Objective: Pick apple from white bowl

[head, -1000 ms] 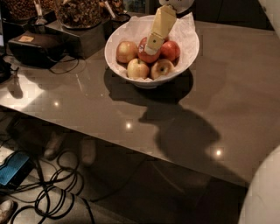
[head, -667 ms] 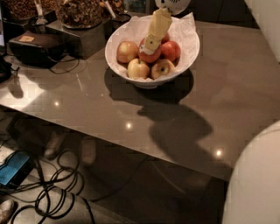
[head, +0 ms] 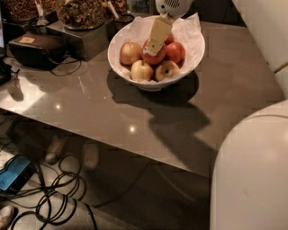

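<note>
Nearest the camera, well in front of my gripper (head: 151, 49) and to its right, is my own white body shell (head: 252, 175). On the floor to the left lie looped black cables (head: 58, 204) and a blue object (head: 15, 173).

The grey glossy surface (head: 112, 112) is next, bare in front of the bowl's shadow.

The white bowl (head: 150, 84) sits on the surface directly under my gripper, lined with crinkled white paper (head: 191, 27).

The front row in the bowl, just nearer than my gripper, holds two yellow-red apples (head: 141, 70) side by side.

The apple (head: 157, 58), deep red, lies in the bowl's middle. My gripper's pale tip rests against its top, with the gripper angled down from the upper right. I cannot tell whether the grip is spread or pinching the apple.

A paler apple (head: 129, 52) is just left of my gripper and a red apple (head: 176, 51) is just right.

Beyond my gripper and to the left are a black case (head: 36, 49) and a jar of brown nuts (head: 81, 12).
</note>
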